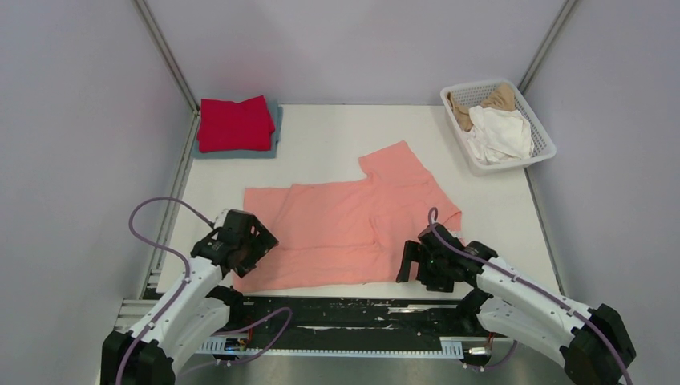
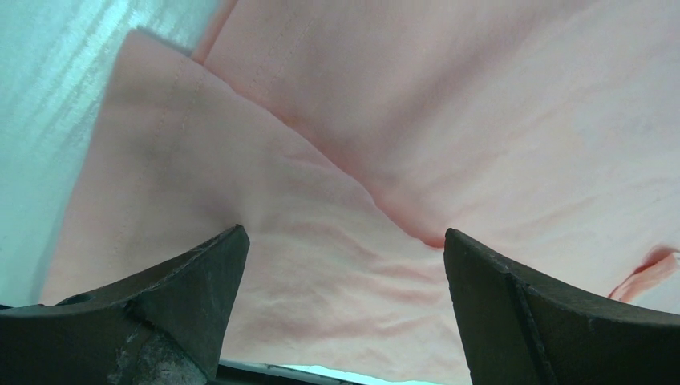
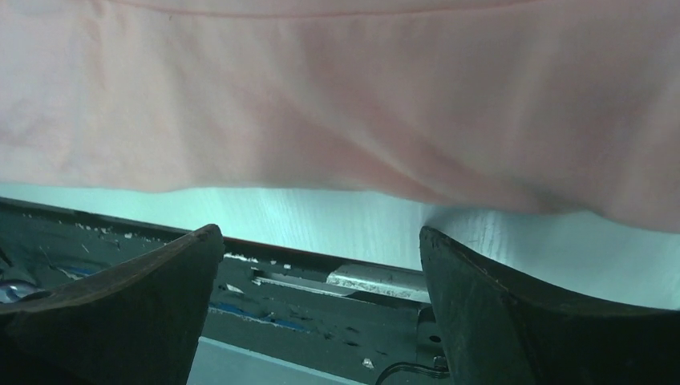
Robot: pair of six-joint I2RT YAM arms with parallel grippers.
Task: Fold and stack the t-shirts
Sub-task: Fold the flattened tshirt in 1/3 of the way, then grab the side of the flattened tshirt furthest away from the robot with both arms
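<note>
My left claw [image 2: 345, 245] hangs wide open over the pink shirt's [image 1: 337, 228] near-left corner. My right claw [image 3: 321, 241], jaws equally apart, sits at its near edge. The shirt lies spread mid-table. The red shirt [image 1: 235, 123] lies folded far left.

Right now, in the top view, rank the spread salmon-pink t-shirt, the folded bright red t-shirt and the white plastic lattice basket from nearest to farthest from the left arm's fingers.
1. Salmon-pink t-shirt, spread mid-table, right at the left arm's fingers.
2. Bright red t-shirt, folded, far-left corner.
3. White plastic lattice basket, far-right corner.
</note>
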